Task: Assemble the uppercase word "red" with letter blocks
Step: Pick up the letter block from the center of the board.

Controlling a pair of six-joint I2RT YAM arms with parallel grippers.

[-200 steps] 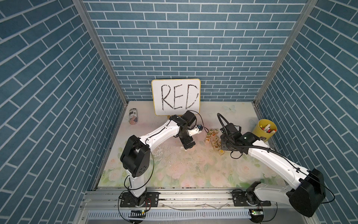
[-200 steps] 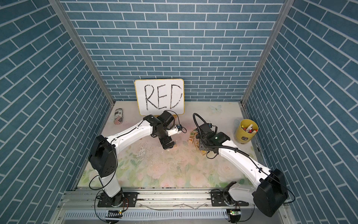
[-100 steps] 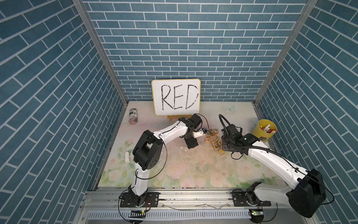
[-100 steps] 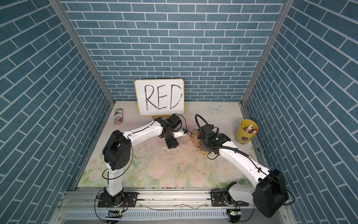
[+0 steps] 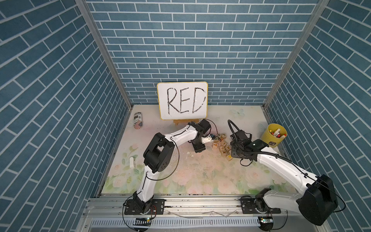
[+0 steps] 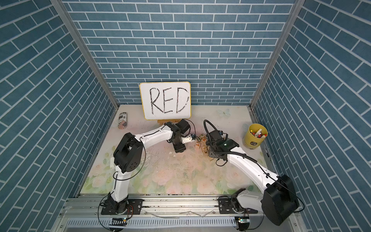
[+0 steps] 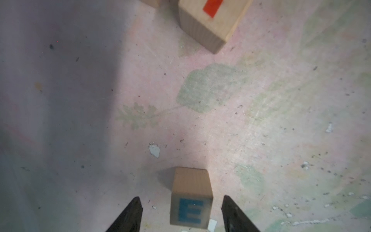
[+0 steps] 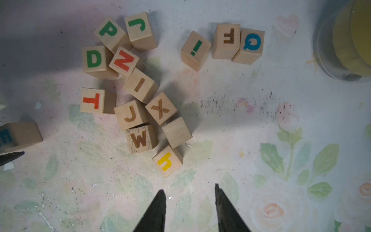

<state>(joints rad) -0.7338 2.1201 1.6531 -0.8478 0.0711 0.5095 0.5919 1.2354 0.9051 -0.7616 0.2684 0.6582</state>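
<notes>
The floral table (image 5: 190, 176) fills the lower middle of both top views; the white board (image 5: 182, 100) reading RED stands at its back. The letter blocks (image 5: 221, 145) cluster right of centre. In the right wrist view the D block (image 8: 94, 60) lies upper left, letter upright; no R shows. The E block (image 7: 190, 202), a cube without a long axis, shows its upright blue E between the left gripper (image 7: 181, 213), whose jaws stand apart, not touching it. The right gripper (image 8: 189, 209) hovers part open, empty.
</notes>
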